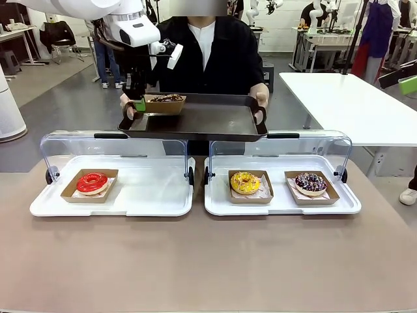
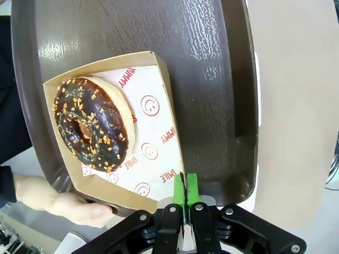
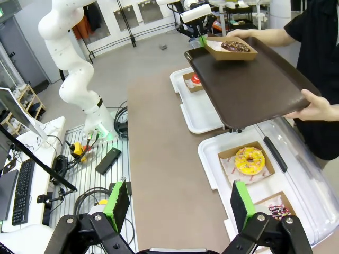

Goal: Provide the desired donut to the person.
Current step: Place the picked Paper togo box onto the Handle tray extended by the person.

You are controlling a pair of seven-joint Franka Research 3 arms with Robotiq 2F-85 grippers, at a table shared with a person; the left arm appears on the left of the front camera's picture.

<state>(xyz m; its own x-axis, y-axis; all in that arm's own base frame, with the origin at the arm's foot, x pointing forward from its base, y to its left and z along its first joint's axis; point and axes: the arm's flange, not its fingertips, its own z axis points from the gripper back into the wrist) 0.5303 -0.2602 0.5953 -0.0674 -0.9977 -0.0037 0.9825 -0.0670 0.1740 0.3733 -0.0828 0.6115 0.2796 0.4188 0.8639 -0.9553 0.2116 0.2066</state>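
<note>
- My left hand (image 2: 185, 182) is pinched tight on the box (image 2: 154, 106) rim, and the donut (image 2: 94, 124) lies close beside it.
- The box is just over the tray (image 2: 217, 79) held by the person (image 1: 221, 55); my right hand (image 3: 180, 197), spread wide, is well apart.

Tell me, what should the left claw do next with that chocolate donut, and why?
Probably lower the box onto the tray, then open and let go: the left claw is shut on the box edge, and the box with its donut is still just over the tray the person holds.
</note>
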